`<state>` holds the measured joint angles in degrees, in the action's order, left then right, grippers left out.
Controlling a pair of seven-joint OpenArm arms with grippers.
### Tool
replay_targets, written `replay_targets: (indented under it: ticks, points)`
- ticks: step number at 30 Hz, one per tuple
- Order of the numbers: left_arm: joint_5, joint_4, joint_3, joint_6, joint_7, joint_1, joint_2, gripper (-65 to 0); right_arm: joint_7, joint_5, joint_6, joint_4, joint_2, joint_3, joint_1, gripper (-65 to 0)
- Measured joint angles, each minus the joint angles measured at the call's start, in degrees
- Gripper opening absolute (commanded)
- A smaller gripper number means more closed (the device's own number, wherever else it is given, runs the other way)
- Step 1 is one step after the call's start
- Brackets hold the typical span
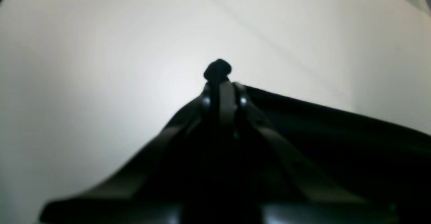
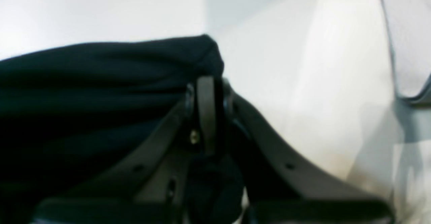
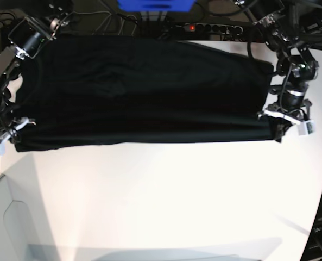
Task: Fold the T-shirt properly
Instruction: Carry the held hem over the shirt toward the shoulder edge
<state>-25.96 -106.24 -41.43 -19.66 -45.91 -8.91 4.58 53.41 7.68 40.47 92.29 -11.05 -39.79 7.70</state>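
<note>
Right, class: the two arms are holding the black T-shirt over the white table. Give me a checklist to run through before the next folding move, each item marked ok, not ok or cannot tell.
1. Left gripper shut on the T-shirt: ok, a nub of black cloth pokes out past the closed jaws.
2. Right gripper shut on the T-shirt: ok, cloth is bunched at its tips.
3. Near edge pulled straight between the two grippers: ok in the base view.
4. Cloth free of big wrinkles: cannot tell, too dark.
5. Bare table in front of the T-shirt: ok.
6. Printed side up or down: cannot tell, only plain black shows.
</note>
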Motion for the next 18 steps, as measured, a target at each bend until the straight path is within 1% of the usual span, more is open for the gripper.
replay_targets:
  ticks: [3,7,13,18]
  points:
    - [0.3,-0.1,-2.8,0.0,-0.4,-0.1,-0.3,-64.9,0.9,-0.4,0.0,1.6,1.5,3.0,0.0,-65.0]
    - [0.4,-0.9,-5.7,0.1,0.3,-0.4,-0.5,-64.9,0.6,-0.5,0.0,3.9,3.2,7.1,0.0,-65.0]
    - [0.7,-0.9,-10.8,0.2,-0.2,-1.7,-0.6,-64.9,0.9,-1.2,0.0,4.0,5.6,11.5,1.0,-65.0]
    - [0.7,-0.9,-11.8,0.2,-0.2,-1.5,-0.6,-64.9,0.5,-1.1,0.0,3.7,5.6,14.9,3.5,-65.0]
